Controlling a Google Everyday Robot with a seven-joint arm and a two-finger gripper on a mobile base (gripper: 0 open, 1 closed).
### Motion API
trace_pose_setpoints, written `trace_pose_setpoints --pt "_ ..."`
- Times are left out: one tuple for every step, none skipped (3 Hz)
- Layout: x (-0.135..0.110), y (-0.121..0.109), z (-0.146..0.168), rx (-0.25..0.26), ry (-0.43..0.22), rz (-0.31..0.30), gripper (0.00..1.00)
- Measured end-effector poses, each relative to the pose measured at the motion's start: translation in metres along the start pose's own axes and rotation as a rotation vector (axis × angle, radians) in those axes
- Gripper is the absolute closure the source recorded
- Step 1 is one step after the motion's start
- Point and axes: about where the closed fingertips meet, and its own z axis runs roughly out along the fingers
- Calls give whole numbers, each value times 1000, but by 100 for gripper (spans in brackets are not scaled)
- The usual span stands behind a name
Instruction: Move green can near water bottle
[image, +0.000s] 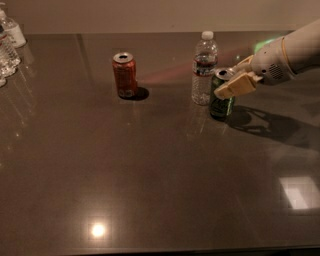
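Gripper opens around green can near its rim. The can stands just beside water bottle, at the bottle's 4 o'clock, apparently resting on table. Hazard: any travel toward 10 o'clock drives the can into the bottle, which is tall and likely tips. A sideways pull at release may topple the can.

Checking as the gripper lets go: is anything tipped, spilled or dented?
Nothing stands out. The green can stands upright in the gripper, close beside the water bottle; the red can is upright farther left. No spill shows on the table.
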Motion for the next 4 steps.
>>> trace_pose_setpoints --pt "5 -6 1 17 -27 13 60" --pt "8 -10 2 32 -50 10 36" --pt "10 -12 2 40 -56 8 13" --pt "9 -11 4 36 -56 7 0"
